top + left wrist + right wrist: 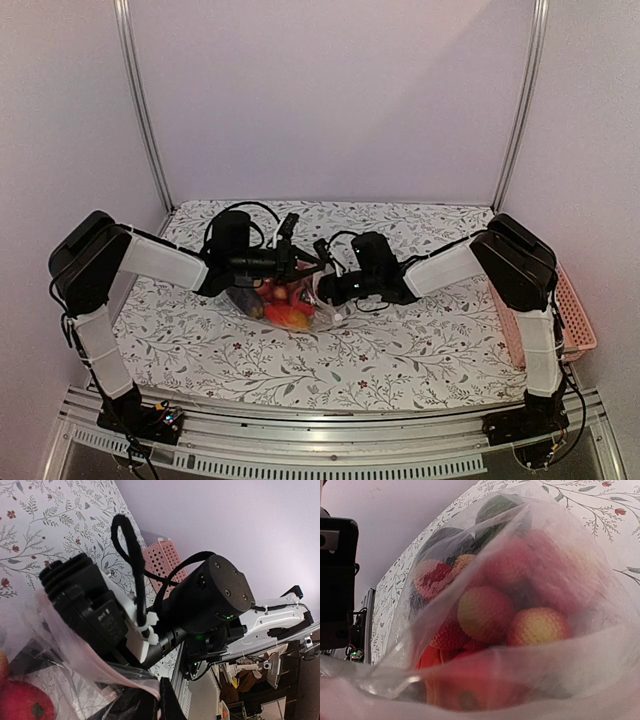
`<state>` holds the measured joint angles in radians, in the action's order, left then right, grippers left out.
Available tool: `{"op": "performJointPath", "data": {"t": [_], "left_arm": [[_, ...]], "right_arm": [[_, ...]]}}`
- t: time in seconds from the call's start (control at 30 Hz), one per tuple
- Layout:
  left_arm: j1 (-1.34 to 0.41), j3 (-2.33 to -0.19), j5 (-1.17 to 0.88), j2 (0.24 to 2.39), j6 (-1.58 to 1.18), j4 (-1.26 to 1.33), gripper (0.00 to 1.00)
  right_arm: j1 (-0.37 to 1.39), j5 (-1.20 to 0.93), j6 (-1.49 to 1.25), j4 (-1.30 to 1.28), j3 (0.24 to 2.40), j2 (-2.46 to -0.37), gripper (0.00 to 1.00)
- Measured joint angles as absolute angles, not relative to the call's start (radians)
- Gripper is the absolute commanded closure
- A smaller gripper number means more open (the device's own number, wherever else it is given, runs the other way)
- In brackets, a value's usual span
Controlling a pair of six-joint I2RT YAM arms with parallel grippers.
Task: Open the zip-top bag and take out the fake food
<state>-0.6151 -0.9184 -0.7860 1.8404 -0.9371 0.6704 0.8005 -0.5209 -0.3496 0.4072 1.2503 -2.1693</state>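
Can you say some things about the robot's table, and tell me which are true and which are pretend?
1. The fake food is inside the zip-top bag. True.
2. The pink basket sits at the left edge of the table. False: the pink basket is at the right edge.
3. The table cover has leaves and little flowers on it. True.
4. Only one arm reaches the bag. False: the left arm and the right arm both reach it.
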Motion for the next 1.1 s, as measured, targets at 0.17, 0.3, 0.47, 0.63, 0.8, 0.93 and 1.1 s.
{"op": "performJointPath", "data": {"t": [0.17, 0.3, 0.47, 0.63, 0.8, 0.93, 1.1], "left_arm": [[-0.614, -0.913, -0.785, 1.840, -0.948, 0.684, 1.00], [-0.612, -0.902, -0.780, 1.840, -0.953, 0.694, 1.00], [-0.612, -0.900, -0.778, 1.840, -0.955, 0.706, 1.00], [-0.611, -0.900, -0.777, 1.841, -0.955, 0.714, 1.00], [-0.609, -0.900, -0.773, 1.844, -0.955, 0.717, 1.00], [-0.607, -0.900, -0.769, 1.855, -0.954, 0.717, 1.00], [-0.606, -0.900, -0.763, 1.871, -0.949, 0.716, 1.00]], "right_arm": [[0.818, -0.465, -0.346, 0.410, 1.273, -2.196, 0.20], [0.825, -0.414, -0.342, 0.414, 1.283, -2.213, 0.29], [0.827, -0.386, -0.345, 0.426, 1.283, -2.215, 0.50], [0.830, -0.368, -0.346, 0.430, 1.271, -2.205, 0.58], [0.830, -0.353, -0.345, 0.408, 1.211, -2.145, 0.59], [0.830, -0.349, -0.342, 0.385, 1.162, -2.079, 0.61], [0.821, -0.350, -0.341, 0.380, 1.098, -1.983, 0.62]]}}
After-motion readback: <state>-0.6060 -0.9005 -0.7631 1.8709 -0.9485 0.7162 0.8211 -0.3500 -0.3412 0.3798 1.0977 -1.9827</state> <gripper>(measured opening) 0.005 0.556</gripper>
